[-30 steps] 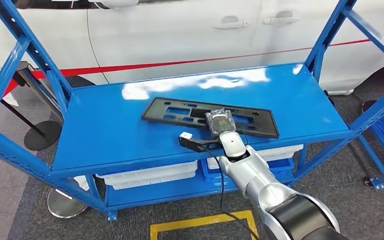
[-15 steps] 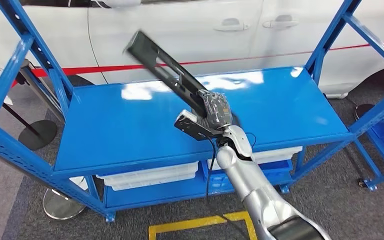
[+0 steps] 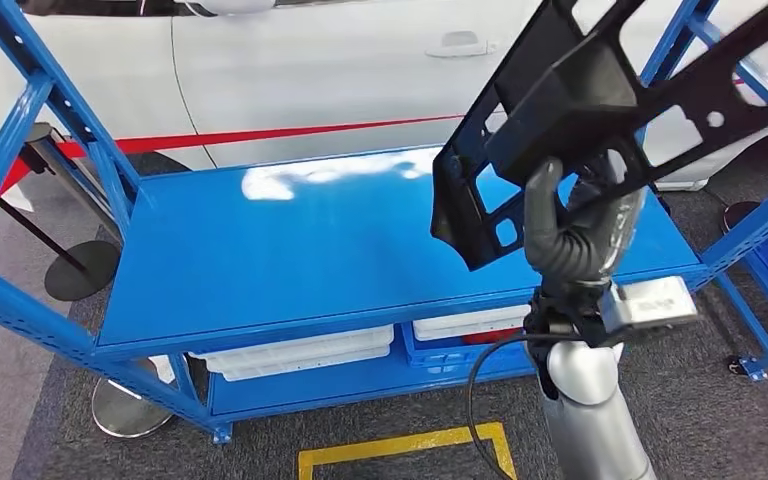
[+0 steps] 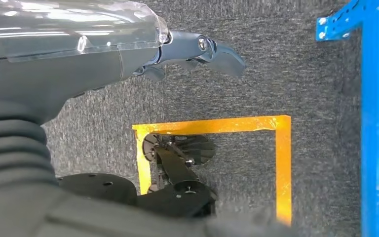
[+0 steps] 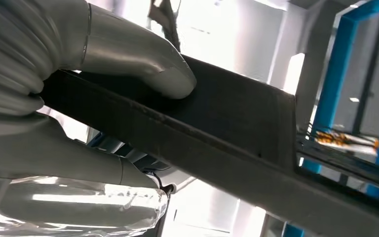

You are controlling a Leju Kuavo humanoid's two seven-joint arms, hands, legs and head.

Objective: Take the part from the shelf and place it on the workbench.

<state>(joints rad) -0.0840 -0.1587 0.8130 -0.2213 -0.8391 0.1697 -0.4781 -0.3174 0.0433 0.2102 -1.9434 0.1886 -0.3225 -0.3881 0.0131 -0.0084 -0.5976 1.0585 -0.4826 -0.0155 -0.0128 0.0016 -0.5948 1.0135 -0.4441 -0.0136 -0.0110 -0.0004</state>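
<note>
The part is a long black plastic panel (image 3: 580, 95) with several cut-outs. My right hand (image 3: 572, 235) grips it near its middle and holds it high, tilted, above the right half of the blue shelf (image 3: 290, 250). In the right wrist view my thumb presses on the flat black panel (image 5: 237, 123), with the fingers (image 5: 54, 153) wrapped under it. My left hand (image 4: 197, 49) hangs over the grey carpet, fingers partly curled, holding nothing.
A white car (image 3: 340, 70) behind a red barrier tape stands behind the shelf. White bins (image 3: 300, 350) sit on the lower level. Blue uprights (image 3: 20, 130) frame both sides. A yellow floor mark (image 3: 400, 450) lies on the carpet in front.
The panel lay flat on the shelf a second ago; my right hand has lifted it off, swung it up and to the right, close to the camera. The shelf top is now bare.
</note>
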